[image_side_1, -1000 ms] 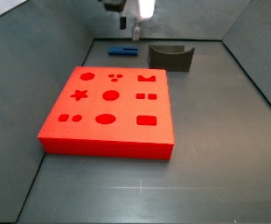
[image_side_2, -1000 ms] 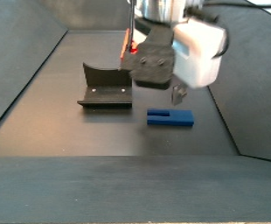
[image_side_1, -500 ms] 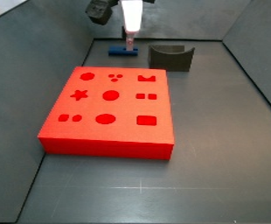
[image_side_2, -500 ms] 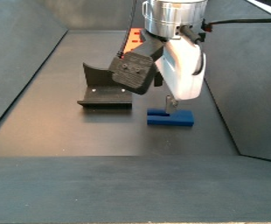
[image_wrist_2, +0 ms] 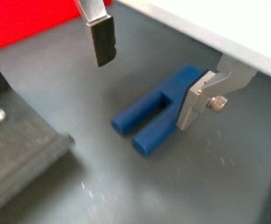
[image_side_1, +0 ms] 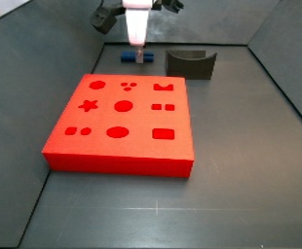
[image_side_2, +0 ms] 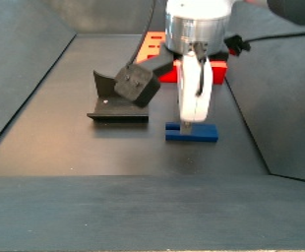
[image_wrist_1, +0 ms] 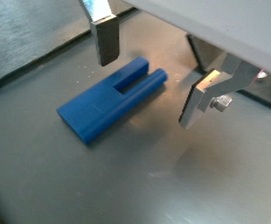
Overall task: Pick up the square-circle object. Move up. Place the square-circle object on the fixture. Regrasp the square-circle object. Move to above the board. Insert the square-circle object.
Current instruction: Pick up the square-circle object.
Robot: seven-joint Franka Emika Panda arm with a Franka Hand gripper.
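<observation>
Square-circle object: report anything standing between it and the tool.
Nothing visible does. The tool hangs open right over the square-circle object, which lies flat on the floor; its fingers straddle the piece without touching it in both wrist views. The fixture stands off to one side.

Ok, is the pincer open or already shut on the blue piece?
Open. In both wrist views the pincer straddles the square-circle object lying flat on the floor, with its fingers clear of the sides.
</observation>
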